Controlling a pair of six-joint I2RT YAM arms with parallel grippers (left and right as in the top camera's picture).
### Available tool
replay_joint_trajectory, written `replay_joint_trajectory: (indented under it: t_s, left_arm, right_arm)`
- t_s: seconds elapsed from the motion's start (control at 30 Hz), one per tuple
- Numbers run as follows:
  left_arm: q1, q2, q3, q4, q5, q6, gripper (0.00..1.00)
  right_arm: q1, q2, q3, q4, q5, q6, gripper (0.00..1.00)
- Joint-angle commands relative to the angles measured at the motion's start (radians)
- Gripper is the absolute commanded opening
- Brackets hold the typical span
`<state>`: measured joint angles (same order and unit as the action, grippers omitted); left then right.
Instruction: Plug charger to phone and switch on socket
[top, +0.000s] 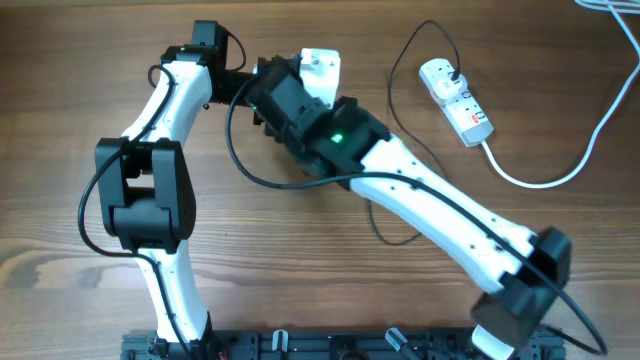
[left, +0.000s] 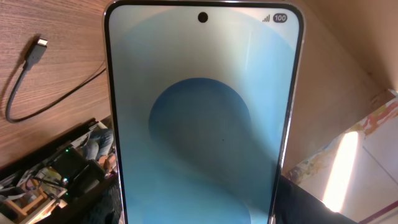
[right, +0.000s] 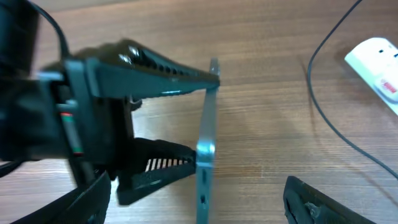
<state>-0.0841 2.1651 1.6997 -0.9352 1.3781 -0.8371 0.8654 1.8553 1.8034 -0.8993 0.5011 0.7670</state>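
Note:
The phone (left: 199, 124), its cyan-teal screen lit, fills the left wrist view. My left gripper (left: 199, 214) is shut on its sides and holds it up off the table. In the right wrist view the phone (right: 205, 143) is edge-on, clamped between the left gripper's black fingers. My right gripper (right: 198, 193) is open, one finger on each side of the phone's lower end. In the overhead view both grippers meet at the phone (top: 322, 68). The charger cable (top: 408, 45) runs from the socket (top: 455, 98), and its connector tip (left: 40, 45) lies free on the table.
The wooden table (top: 80, 60) carries everything. The socket's thick white cord (top: 590, 140) runs off to the top right. The socket (right: 376, 65) and the charger cable (right: 323, 106) lie right of the phone in the right wrist view.

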Motion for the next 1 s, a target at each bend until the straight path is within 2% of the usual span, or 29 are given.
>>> replay_joint_trajectory:
  t_s: [0.0,0.07,0.17,0.37,0.63,0.8,0.97]
  left_arm:
    - [0.003,-0.041,0.000,0.003,0.045,-0.009,0.73]
    - [0.003,-0.041,0.000,0.002,0.045,-0.009,0.73]
    - [0.003,-0.041,0.000,0.003,0.045,-0.009,0.73]
    - [0.003,-0.041,0.000,0.003,0.045,-0.009,0.73]
    - [0.003,-0.041,0.000,0.003,0.045,-0.009,0.74]
    - [0.003,-0.041,0.000,0.003,0.045,-0.009,0.74]
    - [0.003,-0.041,0.000,0.003,0.045,-0.009,0.74]
  right_arm:
    - [0.001,0.037,0.016,0.017,0.055,0.019,0.88]
    - [0.001,0.040,0.015,0.020,0.091,0.022,0.85]
    - [-0.004,0.050,0.015,0.029,0.112,0.021,0.73]
    - [-0.010,0.098,0.013,0.026,0.108,0.019,0.73]
    - [-0.014,0.098,0.013,0.042,0.119,0.018,0.40]
    - [-0.014,0.099,0.013,0.043,0.119,0.019,0.36]
    - [-0.014,0.099,0.013,0.043,0.119,0.019,0.26]
